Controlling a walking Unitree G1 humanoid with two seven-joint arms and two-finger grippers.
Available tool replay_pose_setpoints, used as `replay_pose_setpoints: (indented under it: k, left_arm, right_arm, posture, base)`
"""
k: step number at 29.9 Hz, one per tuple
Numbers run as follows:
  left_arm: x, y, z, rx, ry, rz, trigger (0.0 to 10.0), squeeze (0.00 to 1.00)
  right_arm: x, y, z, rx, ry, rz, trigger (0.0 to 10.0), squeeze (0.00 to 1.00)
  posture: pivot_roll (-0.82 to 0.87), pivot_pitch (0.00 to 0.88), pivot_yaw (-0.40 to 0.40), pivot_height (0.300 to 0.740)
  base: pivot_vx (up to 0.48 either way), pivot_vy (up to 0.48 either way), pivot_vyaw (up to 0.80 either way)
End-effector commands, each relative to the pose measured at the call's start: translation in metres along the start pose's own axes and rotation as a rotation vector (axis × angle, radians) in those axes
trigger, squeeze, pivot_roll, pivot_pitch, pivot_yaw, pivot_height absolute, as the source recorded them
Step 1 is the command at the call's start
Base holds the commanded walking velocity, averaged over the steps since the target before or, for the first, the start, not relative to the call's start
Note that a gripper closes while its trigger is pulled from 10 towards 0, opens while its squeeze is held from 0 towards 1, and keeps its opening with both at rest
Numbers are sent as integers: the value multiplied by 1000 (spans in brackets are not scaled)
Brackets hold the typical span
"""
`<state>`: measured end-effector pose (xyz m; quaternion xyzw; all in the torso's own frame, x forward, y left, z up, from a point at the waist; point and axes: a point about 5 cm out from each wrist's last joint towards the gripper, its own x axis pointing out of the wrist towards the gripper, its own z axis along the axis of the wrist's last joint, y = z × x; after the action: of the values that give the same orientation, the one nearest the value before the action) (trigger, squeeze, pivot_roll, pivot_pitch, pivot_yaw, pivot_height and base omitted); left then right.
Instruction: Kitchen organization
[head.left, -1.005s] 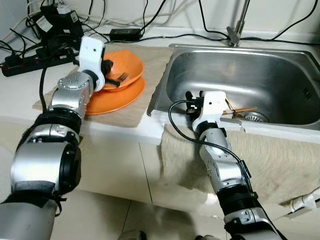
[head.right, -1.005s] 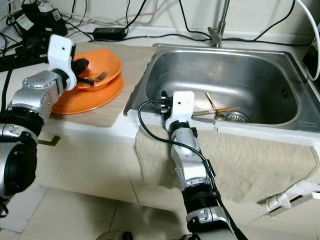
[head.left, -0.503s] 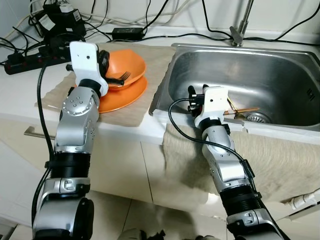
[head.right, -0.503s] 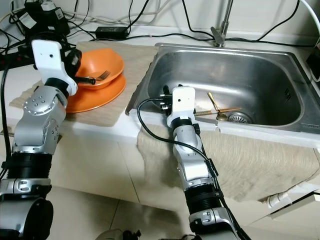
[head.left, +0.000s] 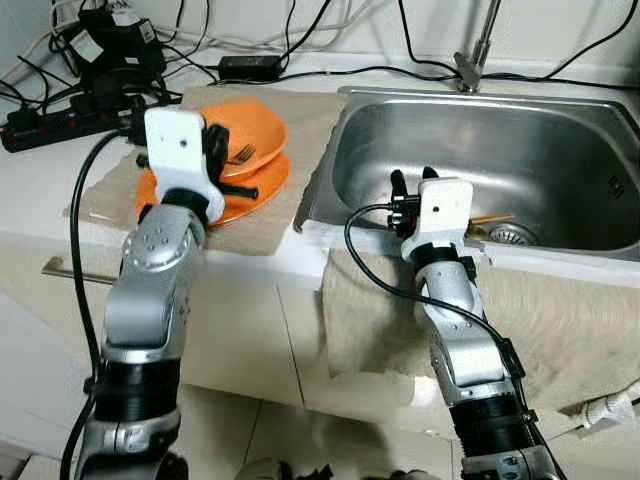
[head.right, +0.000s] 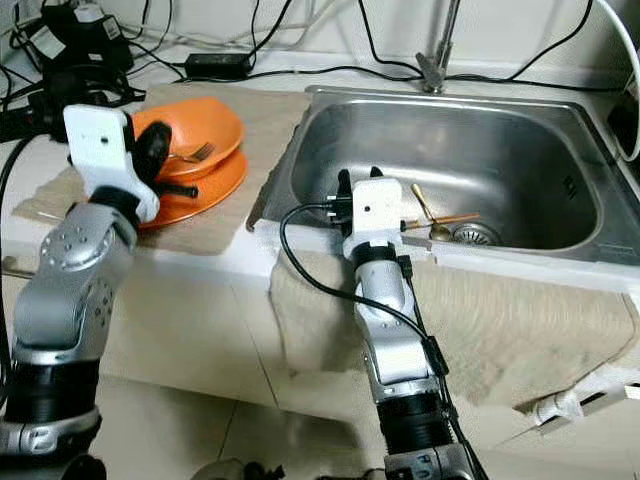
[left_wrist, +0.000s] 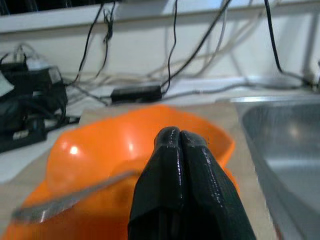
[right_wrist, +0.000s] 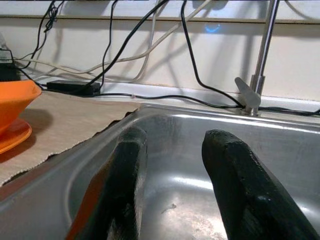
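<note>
Right gripper (head.right: 358, 186) fingers apart at sink (head.right: 520, 130) front rim | spoon (head.right: 432, 216) just beyond, handle pointing away | left gripper (left_wrist: 181, 145) pressed together, empty, beside bowl (head.right: 205, 125)

Lighting is even and fairly bright in both head views, with soft glare on the steel sink (head.left: 520, 150) and short shadows under the orange bowl (head.right: 205, 125). The left wrist view is softly blurred, its fork (left_wrist: 75, 197) smeared and the black fingers (left_wrist: 172, 190) carrying faint highlights. The right wrist view is sharper at the wall, where cables (right_wrist: 150, 30) cast doubled shadows, while its near fingers (right_wrist: 235, 185) are out of focus.
</note>
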<state>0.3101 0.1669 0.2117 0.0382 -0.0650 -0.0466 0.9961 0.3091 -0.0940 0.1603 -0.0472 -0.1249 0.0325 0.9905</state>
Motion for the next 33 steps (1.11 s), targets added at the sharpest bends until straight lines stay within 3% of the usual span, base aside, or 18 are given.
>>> replay_pose_setpoints:
  k: [1,7,15,20,26,33]
  left_arm:
    - [-9,5,-1,12,24,9,10000,0]
    - [-23,2,-2,3,45,-21,10000,0]
    - [-37,-13,-17,-139,118,-49,10000,0]
    - [-42,-13,-32,-205,182,2,10000,0]
    - [-37,-15,-43,-193,238,28,10000,0]
    - [-34,-20,-40,-148,227,6,10000,0]
  right_arm:
    - [-1,-1,1,-9,1,-4,10000,0]
    - [-4,-5,-3,-24,21,-6,10000,0]
    - [-5,-6,-11,-29,59,-20,10000,0]
    - [-11,-8,-2,-16,42,-35,10000,0]
    - [-14,-5,-9,16,94,-20,10000,0]
    - [-16,-3,-10,18,117,-1,10000,0]
  posture:
    - [59,0,70,740]
    - [68,0,62,740]
    - [65,0,63,740]
    - [57,0,65,740]
    - [46,3,64,740]
    - [41,8,64,740]
  base:
    - [0,0,0]
    - [0,0,0]
    - [0,0,0]
    - [0,0,0]
    - [0,0,0]
    - [0,0,0]
